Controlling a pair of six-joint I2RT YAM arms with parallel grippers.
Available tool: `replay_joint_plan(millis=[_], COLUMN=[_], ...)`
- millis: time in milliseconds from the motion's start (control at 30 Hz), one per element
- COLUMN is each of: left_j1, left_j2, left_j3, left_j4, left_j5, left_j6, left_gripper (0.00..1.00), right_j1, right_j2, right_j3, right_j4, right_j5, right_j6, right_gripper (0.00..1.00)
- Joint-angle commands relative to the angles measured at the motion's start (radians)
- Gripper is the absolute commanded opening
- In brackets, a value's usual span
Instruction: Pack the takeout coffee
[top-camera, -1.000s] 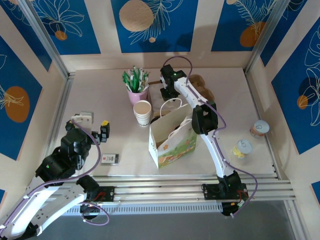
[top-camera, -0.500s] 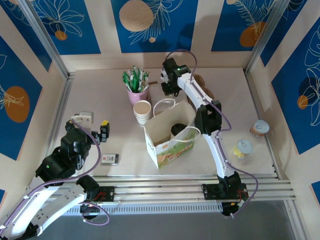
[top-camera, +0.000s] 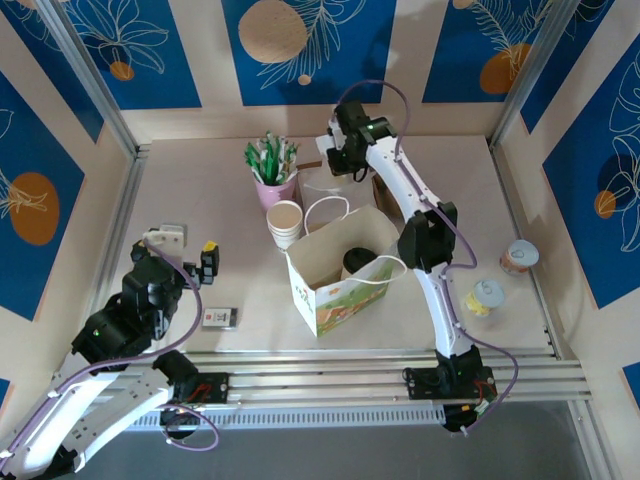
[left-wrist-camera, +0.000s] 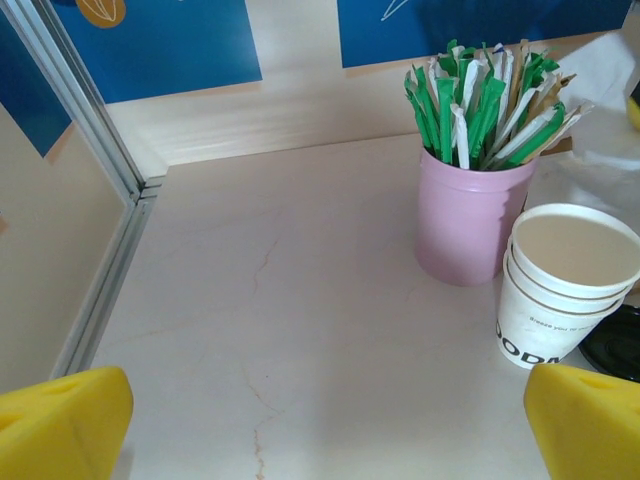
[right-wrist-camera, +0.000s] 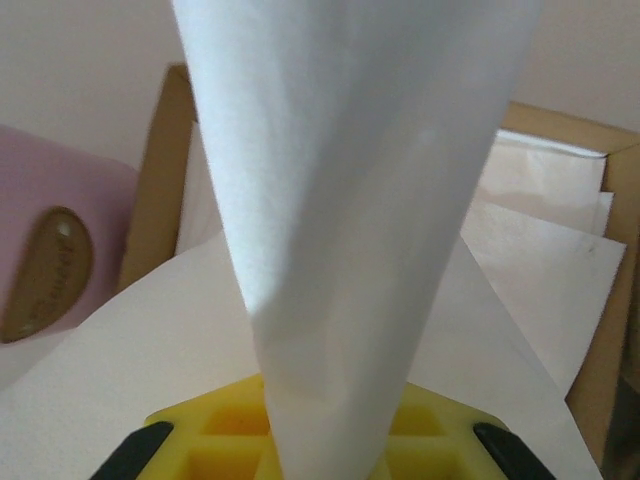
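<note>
While small cream-white paper cup w/ round black plastic lid (top-camera: 357, 262) sits inside open printed paper bag (top-camera: 340, 298), right gripper (top-camera: 340, 166) is well behind it, pinching thin white paper sheet (right-wrist-camera: 340, 200); left gripper (top-camera: 188, 245) spread wide, empty.

You see a white napkin (right-wrist-camera: 350, 200) pinched upright in the right gripper (right-wrist-camera: 320, 450), above a napkin stack (right-wrist-camera: 530, 260) in its brown box (right-wrist-camera: 160, 190); a pink cup (right-wrist-camera: 45, 210) (blurred) sits left.

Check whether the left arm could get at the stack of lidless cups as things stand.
Probably yes: the left gripper is open, bare table lies between it and the stack of cups, with the pink cup behind it.
</note>
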Motion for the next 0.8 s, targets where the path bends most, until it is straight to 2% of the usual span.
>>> replay_joint_plan(millis=[0,533,767], left_j1=[0.016,0.027,0.031], left_j2=[-0.006,0.019,0.032], left_j3=[-0.011,-0.021,-0.025], left_j4=[0.026,0.041,0.054], left_j5=[0.012,0.024,0.04], left_j6=[-0.011,-0.009,-0.013], left_gripper=[1.0,1.0,1.0], right_j1=[-0.009,-0.012,0.013], right_j2=[-0.106,-0.346,-0.558], right_j3=[0.04,0.05,-0.063], right_j4=[0.034,0.075,0.093], right_j5=[-0.082,-0.152,-0.126], right_j6=[0.03,0.061,0.06], right_gripper=[0.16,0.1,0.09])
